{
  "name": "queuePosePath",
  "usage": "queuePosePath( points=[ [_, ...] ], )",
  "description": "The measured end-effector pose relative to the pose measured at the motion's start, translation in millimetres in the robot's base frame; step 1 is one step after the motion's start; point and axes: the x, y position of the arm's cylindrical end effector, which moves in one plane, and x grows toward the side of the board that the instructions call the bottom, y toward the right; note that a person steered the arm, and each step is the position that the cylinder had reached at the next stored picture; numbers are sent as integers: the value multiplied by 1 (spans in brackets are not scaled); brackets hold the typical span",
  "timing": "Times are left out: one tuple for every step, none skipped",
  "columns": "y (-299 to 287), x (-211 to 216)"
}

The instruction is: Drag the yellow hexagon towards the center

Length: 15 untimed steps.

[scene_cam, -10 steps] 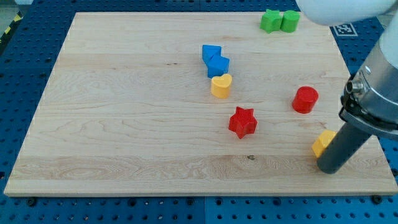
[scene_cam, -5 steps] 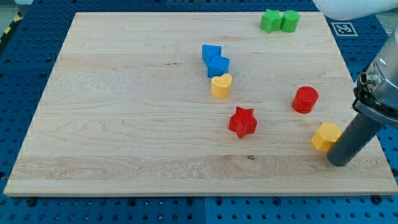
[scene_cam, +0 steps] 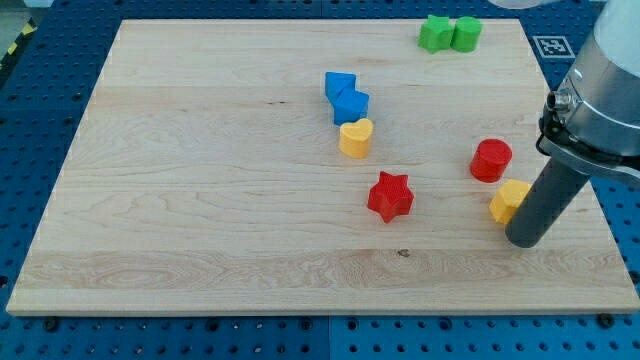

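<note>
The yellow hexagon [scene_cam: 508,201] lies on the wooden board [scene_cam: 200,200] at the view's right, just below the red cylinder [scene_cam: 491,160]. My tip [scene_cam: 526,239] rests on the board at the hexagon's lower right, and the rod touches and partly covers the hexagon's right side. The red star [scene_cam: 390,196] lies further to the view's left, near the board's middle.
A yellow heart-shaped block [scene_cam: 355,137] sits just below two blue blocks [scene_cam: 345,96] above the middle. Two green blocks [scene_cam: 449,33] sit at the top edge on the right. The board's right edge runs close behind the rod.
My tip has moved up and to the view's left. The yellow hexagon has slid up and left with it, closer to the red cylinder.
</note>
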Motion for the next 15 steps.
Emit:
queuePosePath(
  points=[
    [0, 0],
    [4, 12],
    [8, 32],
    [15, 37],
    [22, 25],
    [22, -9],
    [18, -18],
    [-12, -43],
    [-12, -54],
    [-15, -61],
    [-46, -65],
    [-84, -73],
    [-102, -89],
    [-109, -96],
    [-110, -96]
  ],
)
